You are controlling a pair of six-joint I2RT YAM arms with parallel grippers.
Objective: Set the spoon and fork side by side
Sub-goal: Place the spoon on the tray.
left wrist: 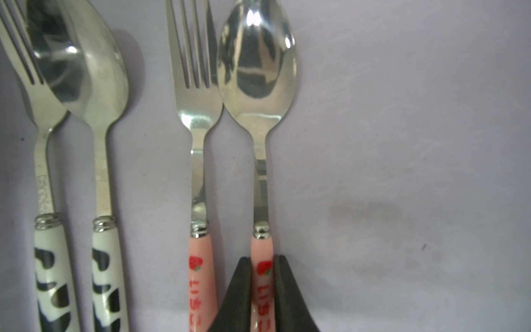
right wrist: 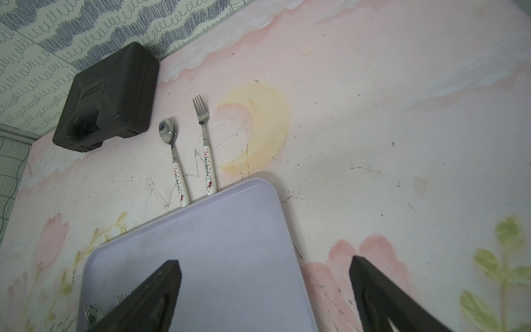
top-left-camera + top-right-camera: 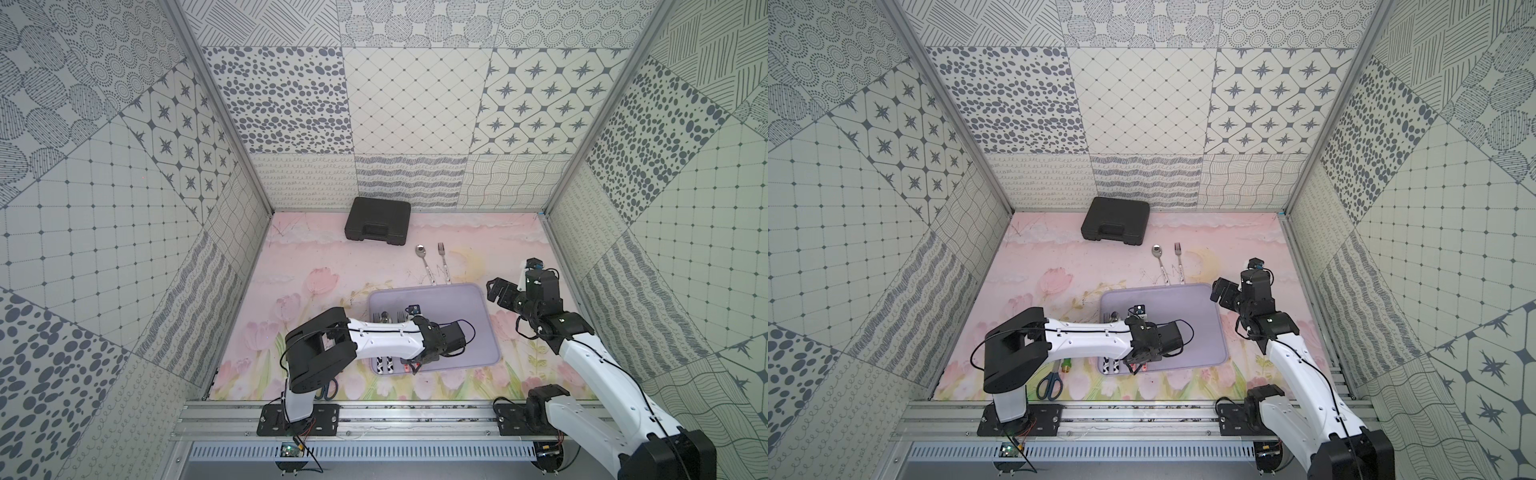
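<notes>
Spoon (image 1: 256, 86), pink handle, lay flat on lavender tray (image 3: 457, 316) near its 7 o'clock corner, parallel w/ pink fork (image 1: 198, 100) just beside. L gripper (image 1: 262, 287) pinched spoon handle. R gripper (image 2: 264, 263) spread wide, held nothing, near tray's 2 o'clock corner.

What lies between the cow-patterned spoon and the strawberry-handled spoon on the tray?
The strawberry-handled fork, close beside the strawberry-handled spoon, apart from the cow-patterned spoon; the left wrist view shows it.
</notes>
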